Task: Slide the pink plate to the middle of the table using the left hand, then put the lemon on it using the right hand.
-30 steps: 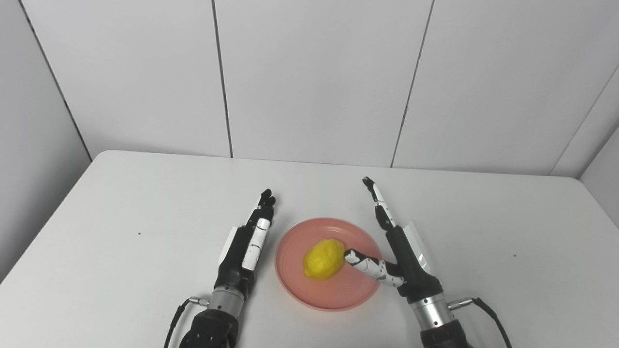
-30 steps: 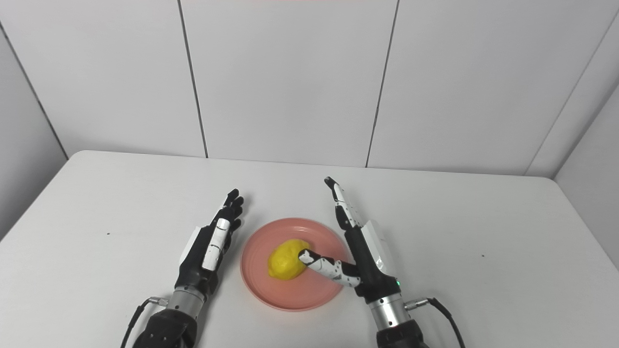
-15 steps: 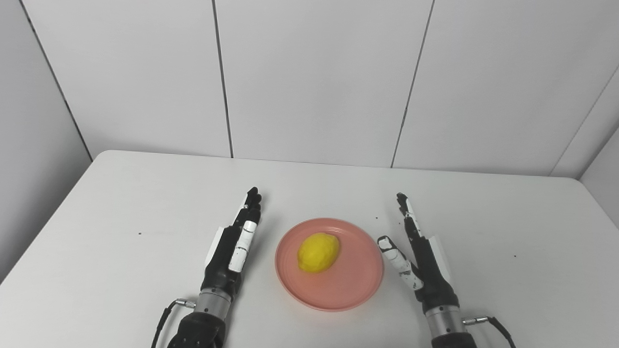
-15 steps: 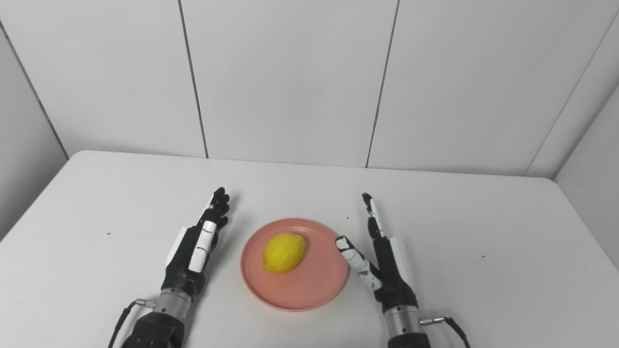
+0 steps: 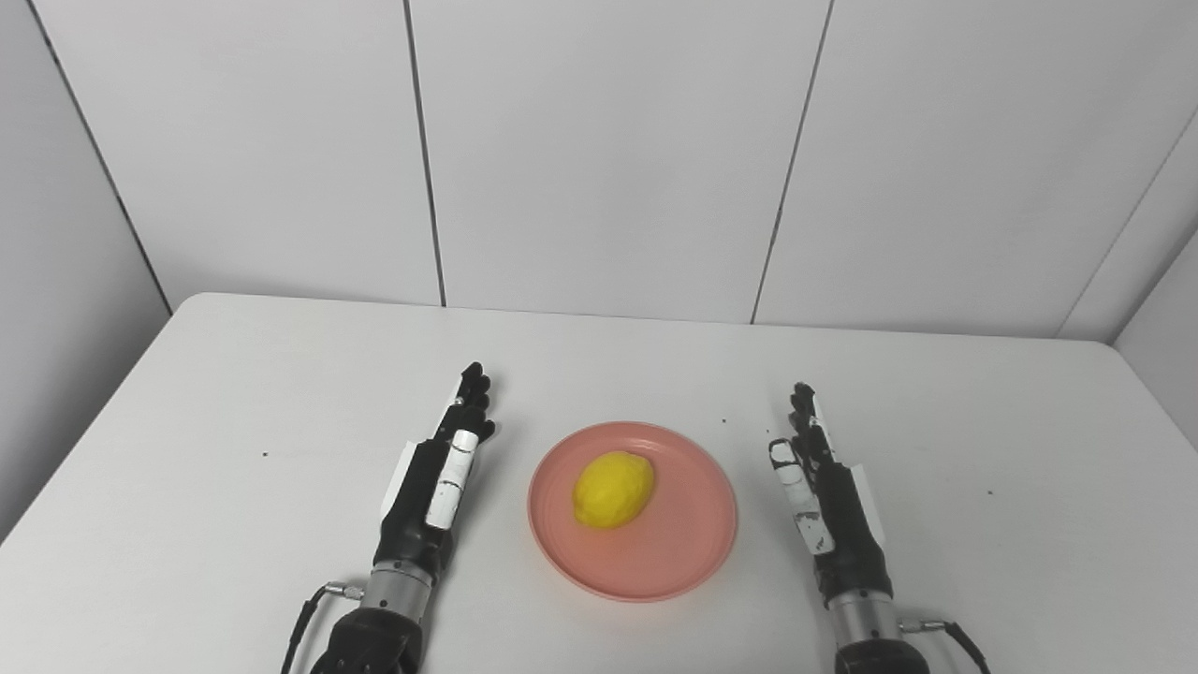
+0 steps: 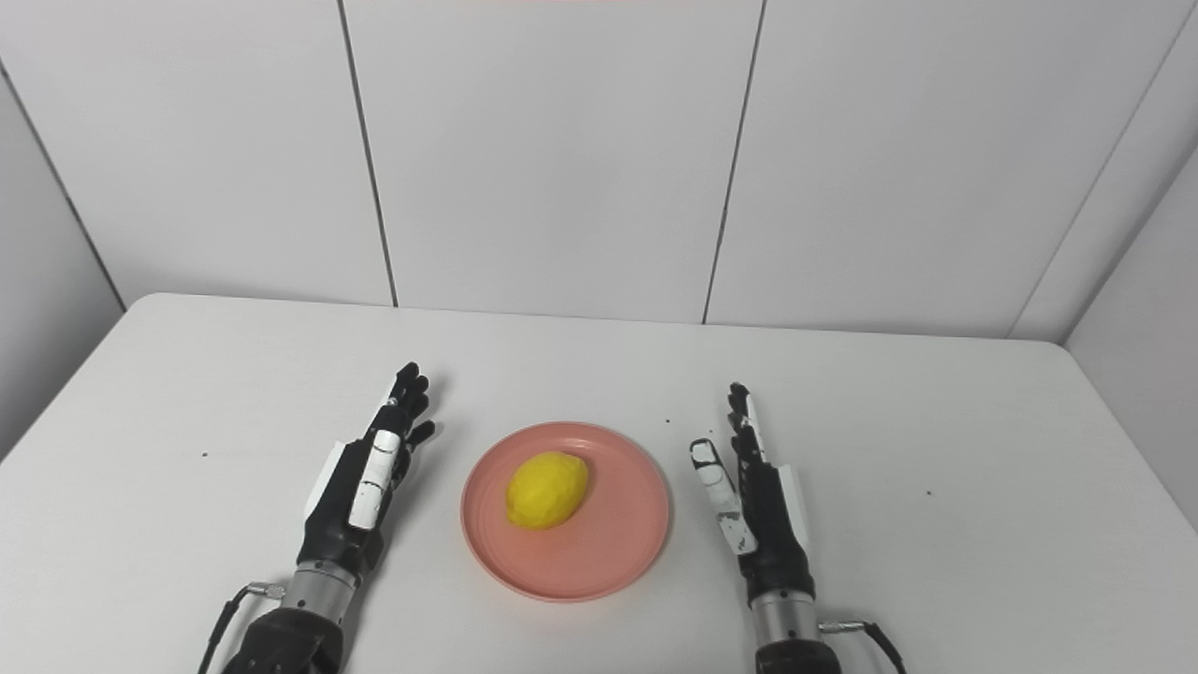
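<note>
A pink plate [image 5: 674,552] lies near the middle of the white table, toward the front. A yellow lemon [image 5: 613,490] rests on it, left of the plate's centre. My left hand [image 5: 438,477] is open and empty, fingers straight, on the table just left of the plate. My right hand [image 5: 824,491] is open and empty, fingers straight, just right of the plate and apart from it. Both hands also show in the right eye view: left [image 6: 365,477], right [image 6: 753,496].
The white table [image 5: 234,421] runs to grey wall panels at the back. A few small dark specks mark its surface. A cable trails from each wrist at the bottom edge.
My right hand let go of the lemon and drew back to the right of the plate, thumb folding in beside the fingers. My left hand drew back slightly leftward. The lemon settled a little left.
</note>
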Action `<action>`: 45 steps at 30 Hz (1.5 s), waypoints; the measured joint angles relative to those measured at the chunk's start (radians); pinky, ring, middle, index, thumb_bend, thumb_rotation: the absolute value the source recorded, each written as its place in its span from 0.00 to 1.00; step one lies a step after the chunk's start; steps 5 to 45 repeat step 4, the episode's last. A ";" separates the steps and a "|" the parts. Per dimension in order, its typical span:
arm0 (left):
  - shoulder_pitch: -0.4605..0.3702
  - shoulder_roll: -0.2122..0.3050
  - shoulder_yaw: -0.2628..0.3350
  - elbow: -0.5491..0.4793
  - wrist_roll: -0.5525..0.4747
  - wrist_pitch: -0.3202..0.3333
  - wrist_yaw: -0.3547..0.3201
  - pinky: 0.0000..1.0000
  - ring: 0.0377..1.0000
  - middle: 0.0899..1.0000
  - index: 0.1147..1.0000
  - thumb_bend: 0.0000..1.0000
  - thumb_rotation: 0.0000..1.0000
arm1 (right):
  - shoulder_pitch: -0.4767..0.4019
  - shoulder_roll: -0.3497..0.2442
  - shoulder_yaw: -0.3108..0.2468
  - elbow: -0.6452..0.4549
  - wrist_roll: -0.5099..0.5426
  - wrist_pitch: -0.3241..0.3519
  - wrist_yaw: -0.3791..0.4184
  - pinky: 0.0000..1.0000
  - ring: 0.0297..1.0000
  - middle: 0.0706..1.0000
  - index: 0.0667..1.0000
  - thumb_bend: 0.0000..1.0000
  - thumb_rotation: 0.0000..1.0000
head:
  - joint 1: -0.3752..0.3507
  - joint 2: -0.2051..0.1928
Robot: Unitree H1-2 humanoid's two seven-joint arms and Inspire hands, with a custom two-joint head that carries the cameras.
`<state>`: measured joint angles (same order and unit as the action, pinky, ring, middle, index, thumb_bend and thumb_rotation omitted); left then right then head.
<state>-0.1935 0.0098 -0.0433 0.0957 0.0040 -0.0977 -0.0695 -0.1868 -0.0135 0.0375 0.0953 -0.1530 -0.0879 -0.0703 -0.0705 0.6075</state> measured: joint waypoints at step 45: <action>0.001 0.000 0.003 0.000 0.000 0.000 0.001 0.98 1.00 1.00 1.00 0.69 1.00 | -0.003 -0.004 0.000 0.005 0.025 -0.015 0.010 1.00 1.00 1.00 1.00 0.62 1.00 | 0.000 0.000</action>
